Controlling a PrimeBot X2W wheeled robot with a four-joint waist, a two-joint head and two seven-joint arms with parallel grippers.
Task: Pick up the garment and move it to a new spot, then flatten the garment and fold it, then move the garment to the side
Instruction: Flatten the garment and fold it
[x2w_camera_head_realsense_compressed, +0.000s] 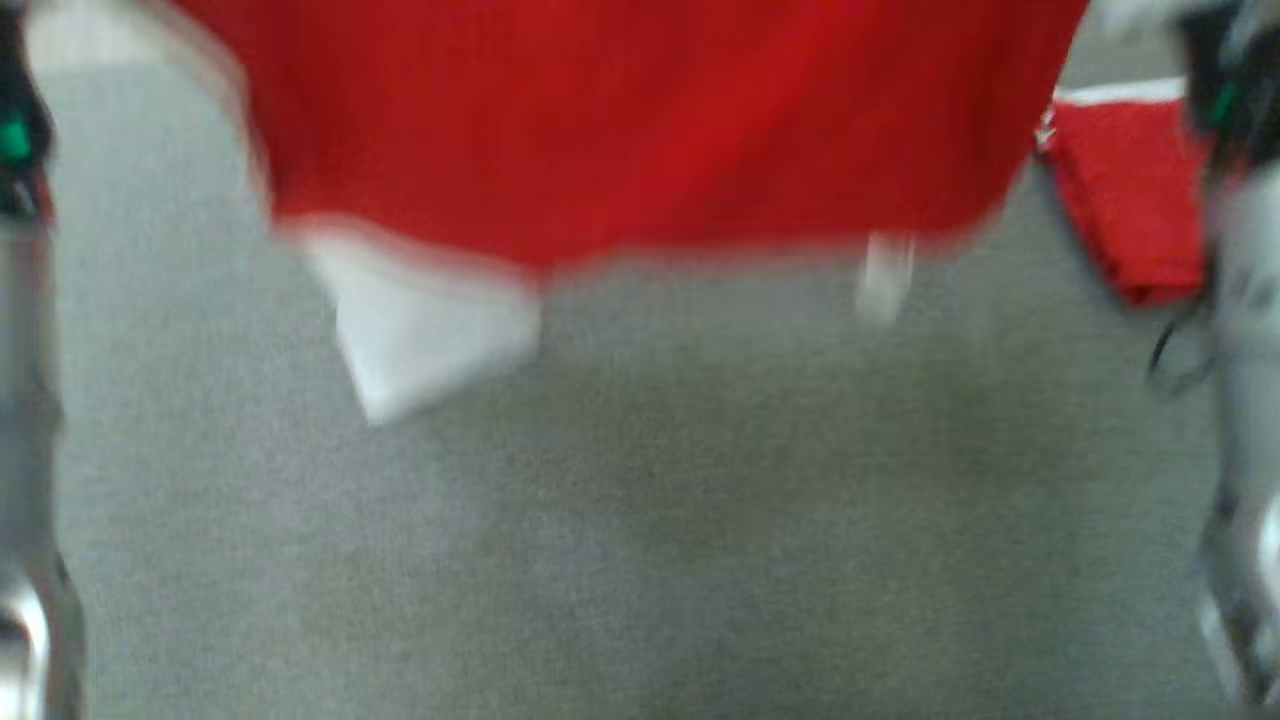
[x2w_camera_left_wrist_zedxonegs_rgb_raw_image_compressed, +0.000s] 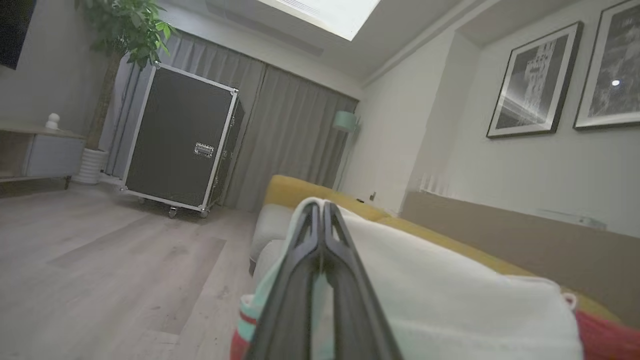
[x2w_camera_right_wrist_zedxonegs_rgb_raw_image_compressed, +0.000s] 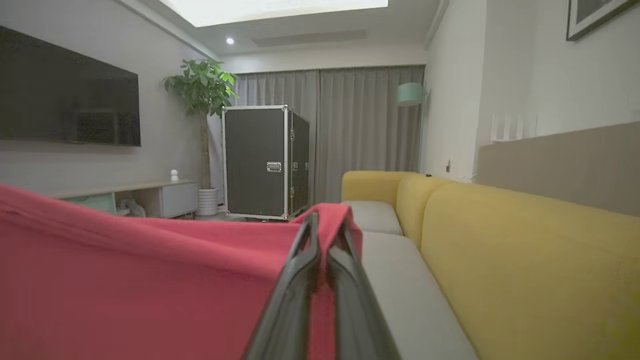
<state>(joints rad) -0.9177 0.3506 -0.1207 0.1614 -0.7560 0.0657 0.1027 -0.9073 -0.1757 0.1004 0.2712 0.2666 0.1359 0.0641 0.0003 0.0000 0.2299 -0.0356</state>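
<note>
overhead, red garment (x2w_camera_head_realsense_compressed: 620, 120) hangs above grey seat (x2w_camera_head_realsense_compressed: 640, 520), left gripper (x2w_camera_left_wrist_zedxonegs_rgb_raw_image_compressed: 320, 207) and right gripper (x2w_camera_right_wrist_zedxonegs_rgb_raw_image_compressed: 327, 220) each clenched on its cloth.

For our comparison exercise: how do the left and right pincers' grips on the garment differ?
The left pincer pinches white cloth; the right pincer, red. Cloth spreads to the right of the left pincer, to the left of the right pincer. Both are shut on the garment.
</note>
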